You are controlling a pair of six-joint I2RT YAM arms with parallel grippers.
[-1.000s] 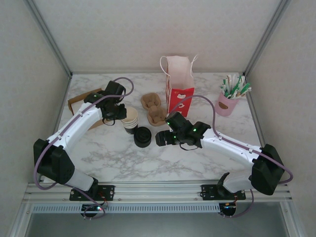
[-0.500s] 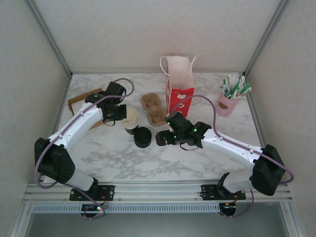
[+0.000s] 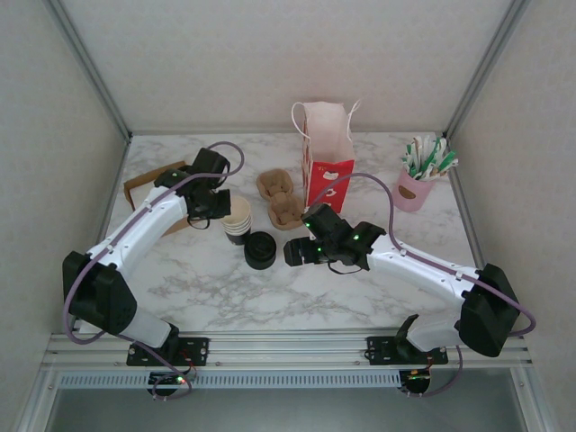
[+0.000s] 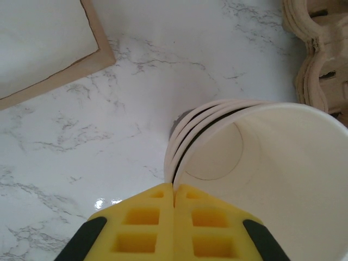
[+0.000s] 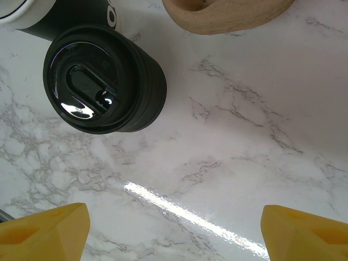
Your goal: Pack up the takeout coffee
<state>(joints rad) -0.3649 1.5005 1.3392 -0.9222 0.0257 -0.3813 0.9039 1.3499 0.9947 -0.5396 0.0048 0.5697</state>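
Near the middle of the marble table (image 3: 360, 297), the takeout coffee (image 3: 260, 250) is standing upright with its black lid on, just near-right of the stack of lidless cups (image 3: 238, 219) and near the pulp cup carriers (image 3: 281, 198). My right gripper (image 3: 290, 253) is hovering just right of the coffee, apart from it, and I am seeing its jaws standing wide. From the right wrist, the coffee (image 5: 103, 84) is sitting at the upper left, the yellow fingertips (image 5: 43, 231) are showing in the two bottom corners with bare marble between them, and the gripper (image 5: 174, 234) is holding nothing. A carrier's edge (image 5: 228, 13) is lying along the top of that view. My left gripper (image 3: 223, 209) is reaching down at the left side of the stack. From the left wrist its pads (image 4: 136, 228) are pressing together, the gripper (image 4: 174, 217) pinching the rim of the top cup of the stack (image 4: 261, 163), one pad outside the wall and one inside. The carriers (image 4: 321, 43) are showing at the right edge there, and a brown tray (image 4: 54, 60) at the upper left. Farther back, a red paper bag (image 3: 327, 157) is standing upright just right of the carriers, and a pink holder of stirrers (image 3: 414, 189) is sitting at the far right. The brown tray (image 3: 144, 187) is lying at the far left.
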